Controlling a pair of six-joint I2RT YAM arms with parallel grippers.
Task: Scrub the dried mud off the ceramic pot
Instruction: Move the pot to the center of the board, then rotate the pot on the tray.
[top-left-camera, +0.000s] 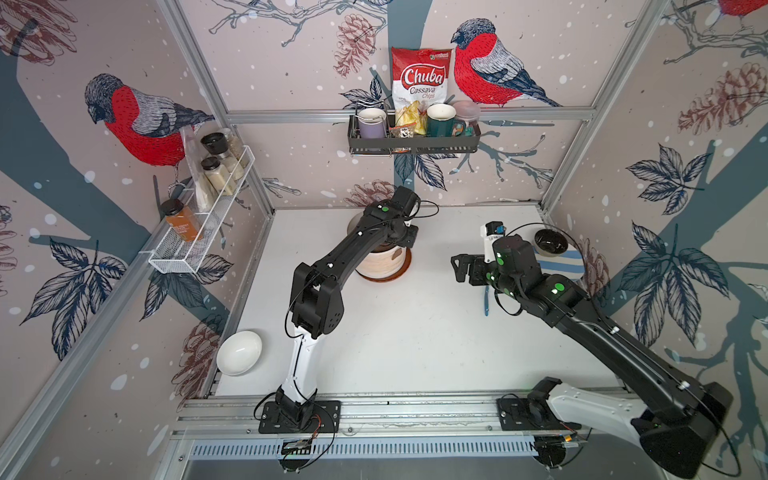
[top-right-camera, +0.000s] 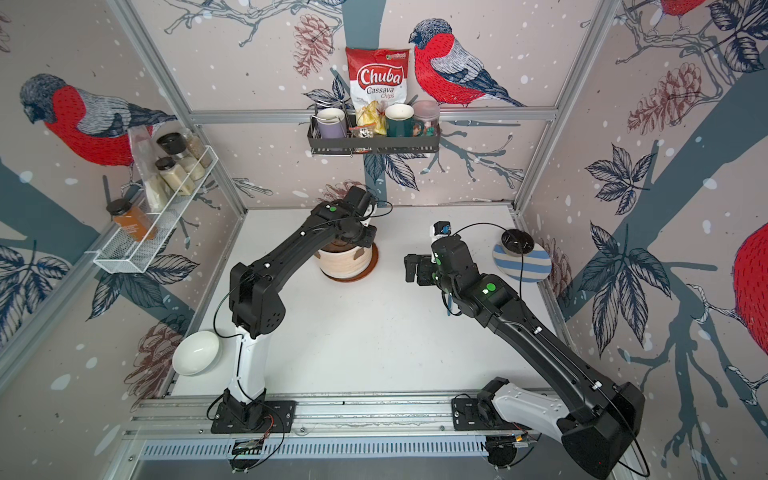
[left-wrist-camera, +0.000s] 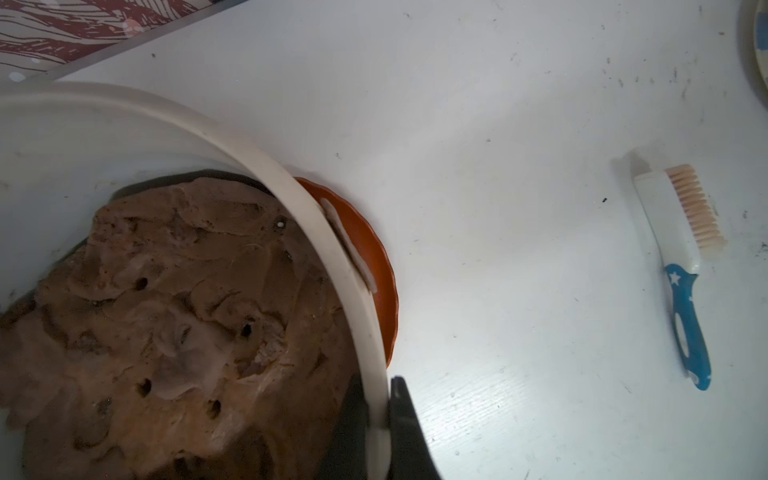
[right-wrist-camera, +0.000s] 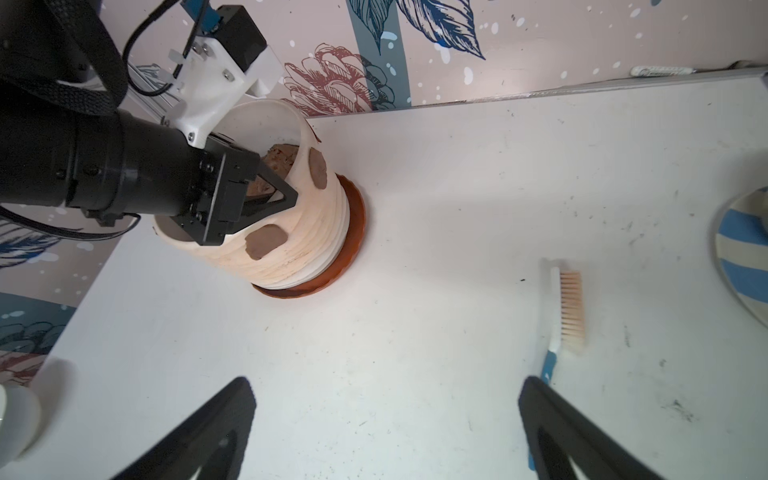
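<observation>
The ceramic pot (right-wrist-camera: 299, 253), at the back of the table (right-wrist-camera: 436, 199), has its rim clamped tight in the left pincer (left-wrist-camera: 376, 395). The left arm (top-left-camera: 353, 249) covers the pot from above. Dried mud (right-wrist-camera: 266, 242) patches spot its side. The right pincer (right-wrist-camera: 386, 386) gapes empty over the table, with a brush (right-wrist-camera: 571, 307) near it and a striped plate (right-wrist-camera: 742, 253) beyond.

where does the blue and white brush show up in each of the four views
In a top view: only a sliver of the brush, its blue handle, poking out beneath the right arm.
In a top view: the same blue sliver beneath that arm.
Left wrist: the whole brush, lying flat, well apart from the ceramic pot.
Right wrist: bristles and white head clear, handle end hidden.
Shared landmark: the ceramic pot.
</observation>
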